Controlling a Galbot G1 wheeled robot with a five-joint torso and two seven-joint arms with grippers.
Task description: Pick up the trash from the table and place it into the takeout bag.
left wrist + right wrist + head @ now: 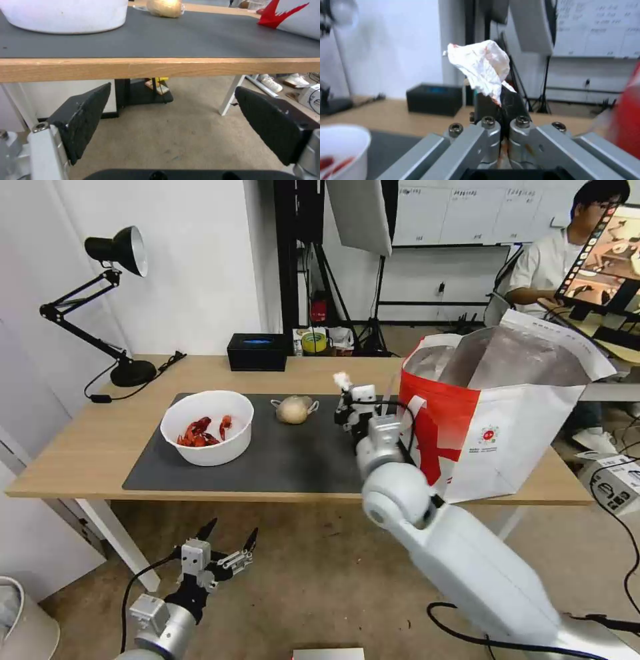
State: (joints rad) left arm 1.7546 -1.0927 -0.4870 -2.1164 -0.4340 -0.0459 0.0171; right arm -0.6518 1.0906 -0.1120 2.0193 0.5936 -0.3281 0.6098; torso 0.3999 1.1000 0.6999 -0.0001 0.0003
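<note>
My right gripper is raised over the grey mat, just left of the takeout bag, and is shut on a crumpled white tissue with red stains, which sticks up from its fingertips. The white bowl with red crayfish shells stands on the left part of the mat. A knotted clear bag with a beige lump lies at the mat's far edge. The takeout bag stands open on the table's right end, foil lining showing. My left gripper hangs open below the table's front edge, its pads wide apart.
A black desk lamp stands at the table's back left and a black box at the back middle. The light-wood table has white legs. A person sits behind the bag at the far right. A grey bin is on the floor at left.
</note>
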